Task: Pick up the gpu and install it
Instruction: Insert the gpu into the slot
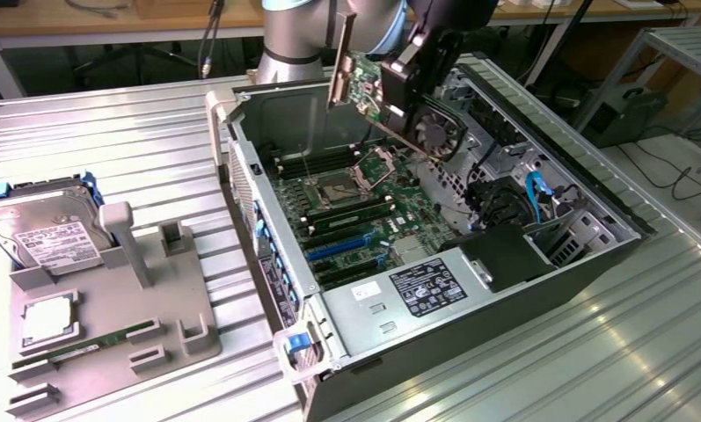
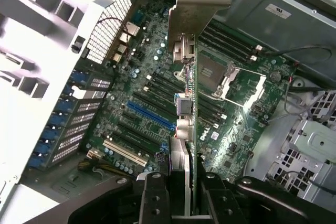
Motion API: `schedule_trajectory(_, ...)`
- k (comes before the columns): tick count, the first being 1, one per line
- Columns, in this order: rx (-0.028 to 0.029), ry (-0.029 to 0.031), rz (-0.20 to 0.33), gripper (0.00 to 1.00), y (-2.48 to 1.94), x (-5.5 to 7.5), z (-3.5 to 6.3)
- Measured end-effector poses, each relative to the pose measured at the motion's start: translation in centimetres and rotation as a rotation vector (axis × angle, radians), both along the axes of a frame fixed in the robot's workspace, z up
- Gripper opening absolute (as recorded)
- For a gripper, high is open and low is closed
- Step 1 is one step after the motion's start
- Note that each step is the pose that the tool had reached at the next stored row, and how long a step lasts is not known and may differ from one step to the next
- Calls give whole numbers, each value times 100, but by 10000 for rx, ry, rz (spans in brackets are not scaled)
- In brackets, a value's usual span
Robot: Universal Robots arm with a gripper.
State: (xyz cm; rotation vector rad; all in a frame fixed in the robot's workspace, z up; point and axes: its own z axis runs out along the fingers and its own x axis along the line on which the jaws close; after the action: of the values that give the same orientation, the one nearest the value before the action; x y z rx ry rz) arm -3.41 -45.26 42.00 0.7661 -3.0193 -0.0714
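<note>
A: Where was the gpu [image 1: 380,92] at that moment?

B: Up in the air over the open computer case [image 1: 585,264], above the far end of the motherboard [image 1: 362,207]. The gripper [image 1: 412,79] had it clamped; it touched nothing in the case.

A: How wide were the fingers?

B: Nearly closed, pressed on either face of the thin card. In the wrist view the two black fingers [image 2: 155,198] sat tight against the card's edge, with the gpu [image 2: 190,103] running away from the camera between them.

A: Which way did it point?

B: It was held on edge, the board's faces roughly vertical. Its long axis slanted: the pale metal bracket [image 1: 340,61] was at the upper end, toward the exterior view's left, and the board dropped down toward the exterior view's right. The black round fan [image 1: 436,127] sat at the lower end, facing the camera.

A: And seen from the wrist?

B: Edge-on. The bracket [image 2: 197,3] was the far end, beyond the CPU socket [image 2: 223,77], and the blue slot [image 2: 149,116] and pale slot [image 2: 126,153] lay off to one side of the card, uncovered.

A: Anything else about?

B: On the desk [image 1: 115,132], at the exterior view's left, a grey holder tray [image 1: 150,299] carried a hard drive [image 1: 51,233], a CPU chip [image 1: 47,318] and a narrow RAM stick [image 1: 80,347], well apart from the gripper.
</note>
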Motion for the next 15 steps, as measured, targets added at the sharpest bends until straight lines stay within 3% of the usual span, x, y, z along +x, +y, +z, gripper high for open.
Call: schedule_trajectory(15, 10, 0, 1961, 28, 0, 0, 0)
